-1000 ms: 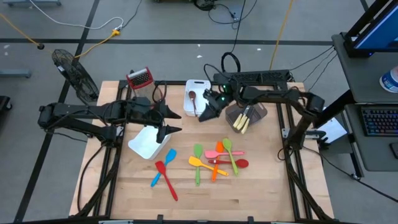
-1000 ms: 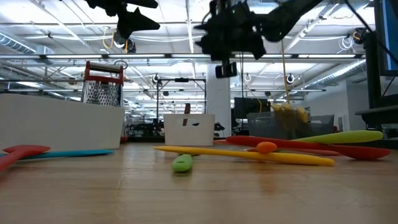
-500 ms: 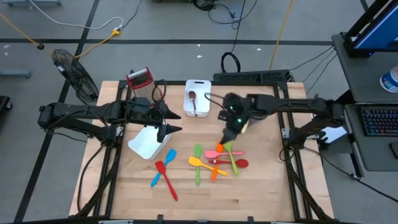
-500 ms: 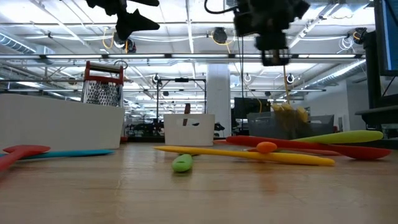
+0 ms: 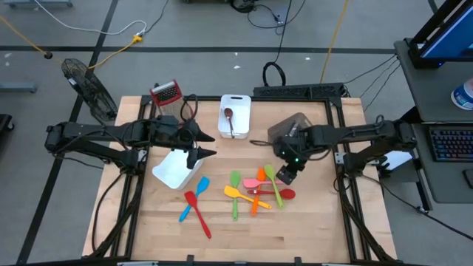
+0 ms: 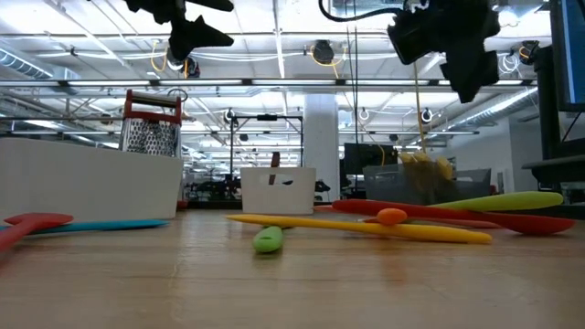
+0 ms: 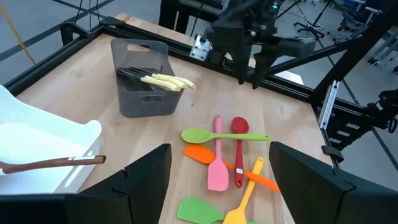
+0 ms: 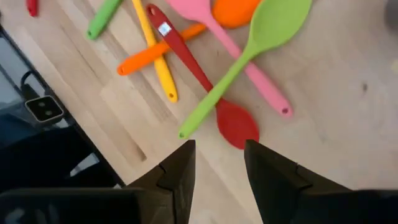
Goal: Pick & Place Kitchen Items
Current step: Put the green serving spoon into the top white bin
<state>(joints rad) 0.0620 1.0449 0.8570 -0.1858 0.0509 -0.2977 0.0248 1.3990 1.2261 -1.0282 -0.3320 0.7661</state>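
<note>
The left gripper (image 5: 205,148) hangs open and empty over a tilted white bin (image 5: 174,171). The small white bin (image 5: 235,109) holds a brown spoon (image 5: 230,118). The grey bin (image 7: 141,87) holds cream utensils (image 7: 166,81). The right gripper (image 5: 287,174), slightly open and empty, hovers above the green spoon (image 5: 273,182) in the colourful pile.

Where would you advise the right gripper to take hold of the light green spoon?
Probably the bare handle end of the light green spoon, from straight above: it lies flat, its upper handle crosses the pink spatula, and the right gripper hovers open nearby.
</note>
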